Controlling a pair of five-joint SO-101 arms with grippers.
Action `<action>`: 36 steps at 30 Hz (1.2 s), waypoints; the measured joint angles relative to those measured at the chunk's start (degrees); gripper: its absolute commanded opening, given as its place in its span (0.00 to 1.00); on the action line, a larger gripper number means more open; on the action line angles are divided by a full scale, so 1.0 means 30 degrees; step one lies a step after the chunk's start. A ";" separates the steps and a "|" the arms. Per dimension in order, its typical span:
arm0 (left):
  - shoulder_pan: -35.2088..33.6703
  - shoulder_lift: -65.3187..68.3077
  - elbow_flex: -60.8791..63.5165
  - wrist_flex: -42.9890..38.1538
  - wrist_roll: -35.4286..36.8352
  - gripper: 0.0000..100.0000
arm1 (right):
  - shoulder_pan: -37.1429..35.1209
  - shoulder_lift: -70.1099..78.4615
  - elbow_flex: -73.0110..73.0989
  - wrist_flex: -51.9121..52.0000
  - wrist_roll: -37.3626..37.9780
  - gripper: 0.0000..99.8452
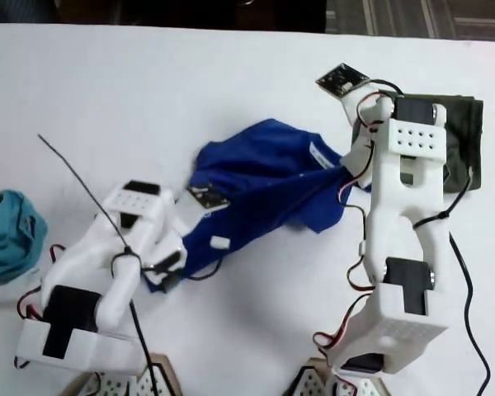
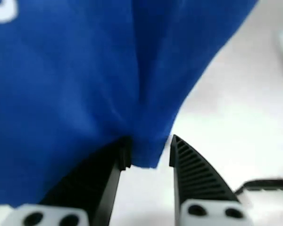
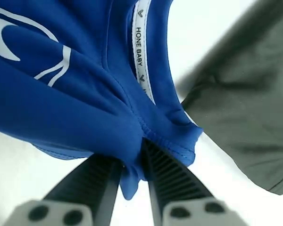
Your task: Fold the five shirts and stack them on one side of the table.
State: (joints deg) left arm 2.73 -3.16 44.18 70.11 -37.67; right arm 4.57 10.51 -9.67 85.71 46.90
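Blue shirt (image 3: 61, 108), clamped at its collar by the right gripper (image 3: 132, 162), hem between the jaws of the left gripper (image 2: 148, 146) (hold uncertain), should be stretched flat before folding.

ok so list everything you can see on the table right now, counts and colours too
blue shirt: 1, blue with white print, mid-table, stretched between the two claws
dark green shirt: 1, dark green, folded, far right of the table by the right arm
teal shirt: 1, teal, bunched at the table's left edge
table: 1, white, under everything
cables: several, black and red, along the arms
left arm: 1, white, near left of the table
right arm: 1, white, near right of the table
left claw: 1, black fingers, open around the blue shirt's edge
right claw: 1, black fingers, shut on the blue shirt near its neckline
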 measured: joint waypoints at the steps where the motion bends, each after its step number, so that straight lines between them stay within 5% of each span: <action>1: 0.0000 -0.0029 0.0264 -0.0381 0.0000 0.16 | 0.0000 0.0000 0.0000 0.0000 0.0000 0.02; 10: -0.0059 -0.0293 0.1407 -0.1641 -0.0029 0.15 | 0.0000 0.0000 0.0000 0.0000 0.0000 0.02; 13: -0.0088 -0.0293 0.1407 -0.1670 -0.0469 0.01 | 0.0000 0.0000 0.0000 0.0000 0.0000 0.02; 19: 0.0000 -0.0322 0.1348 -0.1582 -0.0645 0.03 | 0.0000 0.0000 0.0000 0.0000 0.0000 0.02; 28: 0.0176 0.0000 -0.2256 0.2725 0.0264 0.03 | 0.0000 0.0000 0.0176 0.0000 0.0000 0.03; 36: 0.0176 0.0000 -0.4718 0.4513 0.0410 0.03 | 0.2168 -0.0029 0.0938 -0.1495 0.0000 0.24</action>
State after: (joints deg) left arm 3.25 -3.16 30.02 83.65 -36.44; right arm 11.08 10.42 -6.86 81.23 46.90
